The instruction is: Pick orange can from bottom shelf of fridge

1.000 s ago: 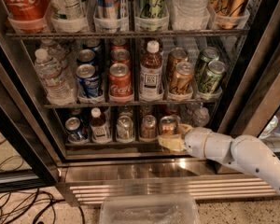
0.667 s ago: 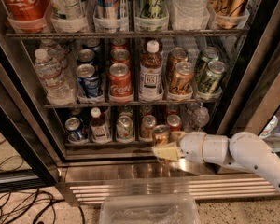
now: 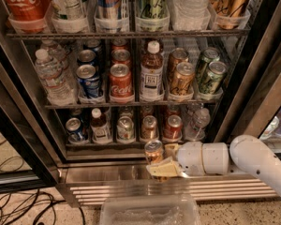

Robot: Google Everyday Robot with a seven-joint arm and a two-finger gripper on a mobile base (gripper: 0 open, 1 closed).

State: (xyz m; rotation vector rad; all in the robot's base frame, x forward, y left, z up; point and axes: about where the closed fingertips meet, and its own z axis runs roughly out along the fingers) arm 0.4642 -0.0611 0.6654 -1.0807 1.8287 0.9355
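Note:
The orange can (image 3: 153, 151), copper-bodied with a silver lid, is upright just in front of the bottom shelf (image 3: 107, 146) of the fridge (image 3: 25, 125), outside its rows. My gripper (image 3: 160, 159) reaches in from the right on a white arm and is shut on this can, with one pale finger (image 3: 162, 168) across the front of it and the other behind it. On the bottom shelf stand a blue can, a small bottle, a silver can, another copper can (image 3: 150, 126), a redder can (image 3: 173, 126) and a water bottle.
The middle rack holds water bottles, blue cans, Coca-Cola cans, a bottle, gold cans and green cans (image 3: 210, 76). A clear plastic bin (image 3: 150, 212) sits on the floor below the fridge sill. Cables (image 3: 18, 205) lie on the floor at left. The door frame (image 3: 267, 93) stands at right.
My gripper has drawn back out of the bottom shelf and slightly to the left, bringing the orange can with it in front of the shelf edge.

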